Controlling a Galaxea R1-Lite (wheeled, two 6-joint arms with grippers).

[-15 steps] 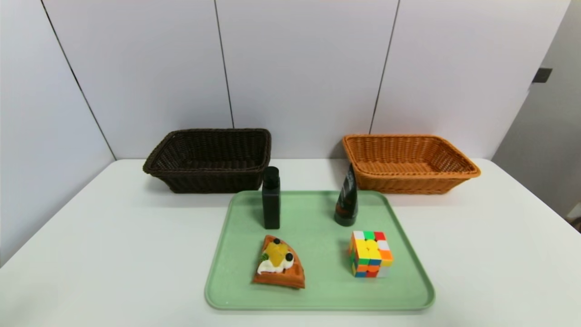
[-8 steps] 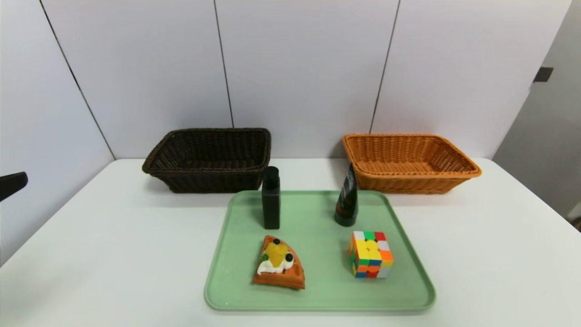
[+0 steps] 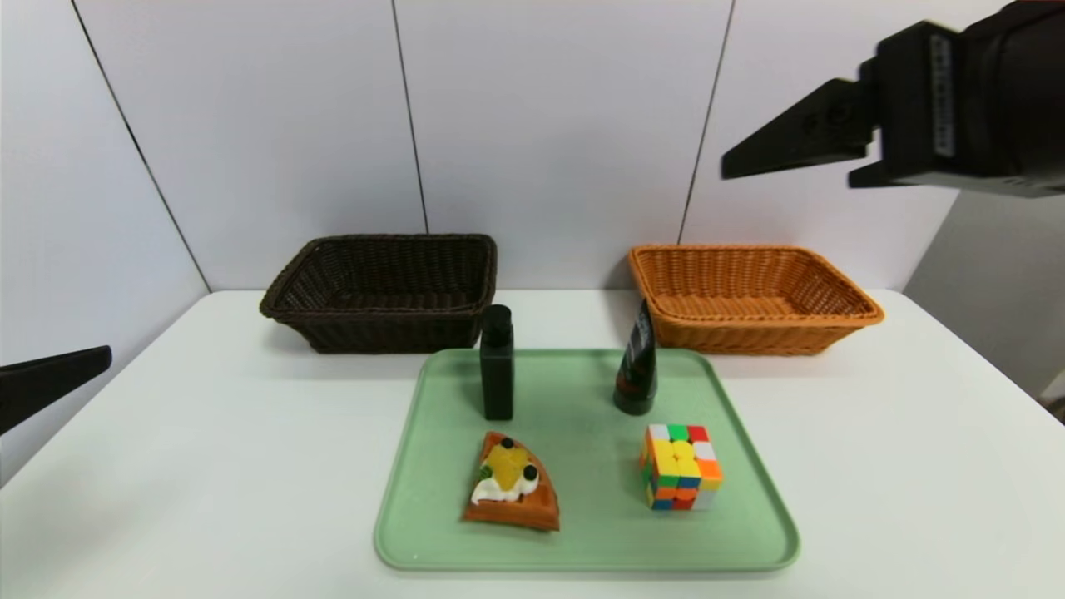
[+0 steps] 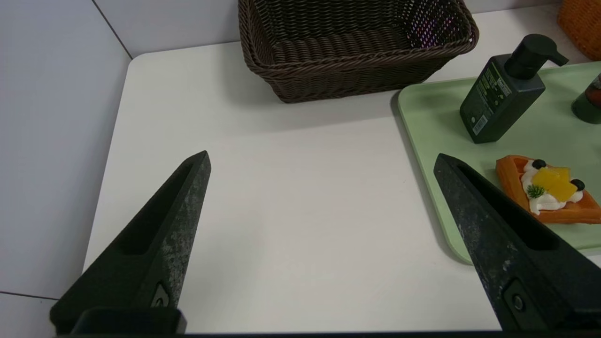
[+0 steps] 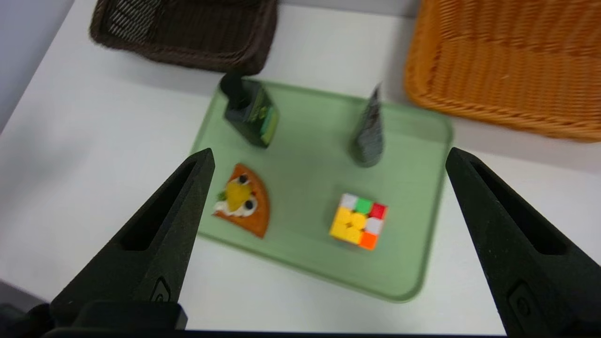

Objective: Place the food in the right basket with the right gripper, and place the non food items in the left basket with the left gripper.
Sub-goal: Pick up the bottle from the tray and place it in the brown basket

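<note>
The food, a waffle wedge [image 3: 512, 487] with cream and fruit, lies at the front left of a green tray [image 3: 582, 545]. A black bottle [image 3: 497, 373] and a black tube [image 3: 636, 366] stand at the tray's back. A multicoloured cube [image 3: 680, 466] sits at its front right. The dark brown left basket [image 3: 383, 291] and the orange-tan right basket [image 3: 749, 295] stand behind the tray, with nothing showing inside. My left gripper [image 4: 321, 158] is open over bare table left of the tray. My right gripper [image 5: 328, 154] is open, high above the tray, holding nothing.
The white table [image 3: 208, 466] ends at a wall just behind the baskets. In the head view, a left finger [image 3: 50, 383] pokes in at the left edge and a right finger [image 3: 790, 137] hangs at the upper right.
Both arms have come into the head view: the left finger has slid in further from the left edge, and the right gripper has appeared at the upper right. The objects have not moved.
</note>
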